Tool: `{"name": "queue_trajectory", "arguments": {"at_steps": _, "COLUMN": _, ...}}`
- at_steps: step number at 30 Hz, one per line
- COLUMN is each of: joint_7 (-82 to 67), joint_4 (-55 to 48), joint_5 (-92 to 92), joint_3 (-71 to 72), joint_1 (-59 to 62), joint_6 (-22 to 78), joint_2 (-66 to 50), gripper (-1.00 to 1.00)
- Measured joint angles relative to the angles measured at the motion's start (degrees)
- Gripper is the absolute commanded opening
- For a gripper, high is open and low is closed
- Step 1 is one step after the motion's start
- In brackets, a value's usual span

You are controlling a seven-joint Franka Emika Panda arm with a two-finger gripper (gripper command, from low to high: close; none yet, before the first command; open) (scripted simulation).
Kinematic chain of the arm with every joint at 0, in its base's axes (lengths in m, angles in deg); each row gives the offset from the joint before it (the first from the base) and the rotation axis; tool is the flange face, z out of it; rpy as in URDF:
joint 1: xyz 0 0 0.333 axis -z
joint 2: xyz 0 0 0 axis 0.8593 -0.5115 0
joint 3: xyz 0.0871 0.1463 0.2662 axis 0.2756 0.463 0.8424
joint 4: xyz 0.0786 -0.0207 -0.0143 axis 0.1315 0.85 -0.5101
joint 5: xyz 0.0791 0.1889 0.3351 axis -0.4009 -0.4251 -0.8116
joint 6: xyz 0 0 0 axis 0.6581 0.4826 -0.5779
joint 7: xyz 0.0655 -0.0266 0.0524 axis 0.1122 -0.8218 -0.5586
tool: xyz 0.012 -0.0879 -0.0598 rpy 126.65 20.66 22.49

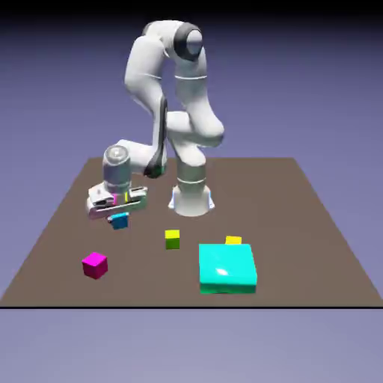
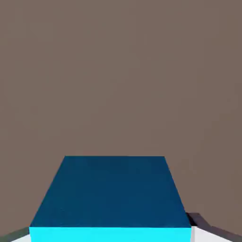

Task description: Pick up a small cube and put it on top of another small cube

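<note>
The small cyan-blue cube (image 1: 120, 221) is low over the brown table (image 1: 299, 224) at the exterior view's left, directly under the hand. My gripper (image 1: 118, 215) points down and is shut on it. In the hand view the cube (image 2: 111, 194) fills the lower middle, its dark blue face toward the camera with a bright cyan strip at the bottom. Grey fingertips (image 2: 213, 234) peek out at its lower corners. I cannot tell whether it rests on the table or hangs just above. Other small cubes stand apart: a magenta cube (image 1: 95, 264) and a yellow-green cube (image 1: 173, 239).
A large flat turquoise block (image 1: 227, 268) lies near the front middle. A small yellow cube (image 1: 233, 241) sits right behind it. The robot's white base (image 1: 191, 196) stands just to the right of the hand.
</note>
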Motion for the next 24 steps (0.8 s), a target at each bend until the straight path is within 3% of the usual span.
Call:
{"name": "queue_trajectory", "arguments": {"at_steps": 5, "joint_7": 11.80, "joint_4": -1.75, "joint_5": -11.72, "joint_3": 10.10, "joint_1": -15.78, "joint_6": 5.53, "joint_2": 1.93, "gripper": -1.00}}
{"name": "queue_trajectory", "arguments": {"at_steps": 15, "joint_7": 35.09, "joint_4": -5.19, "joint_5": -34.80, "joint_3": 30.62, "joint_1": -33.53, "joint_6": 16.42, "joint_2": 5.74, "gripper": -1.00}}
{"name": "queue_trajectory", "arguments": {"at_steps": 21, "joint_7": 39.23, "joint_4": -2.62, "joint_5": -29.22, "joint_3": 28.41, "joint_1": -34.66, "joint_6": 4.13, "joint_2": -4.62, "gripper": -1.00}}
{"name": "queue_trajectory", "arguments": {"at_steps": 22, "joint_7": 39.52, "joint_4": -2.44, "joint_5": -28.83, "joint_3": 28.25, "joint_1": -34.75, "joint_6": 3.27, "joint_2": -5.34, "gripper": 1.00}}
{"name": "queue_trajectory", "arguments": {"at_steps": 24, "joint_7": 39.59, "joint_4": -2.44, "joint_5": -28.73, "joint_3": 28.22, "joint_1": -34.78, "joint_6": 3.28, "joint_2": -5.34, "gripper": 1.00}}
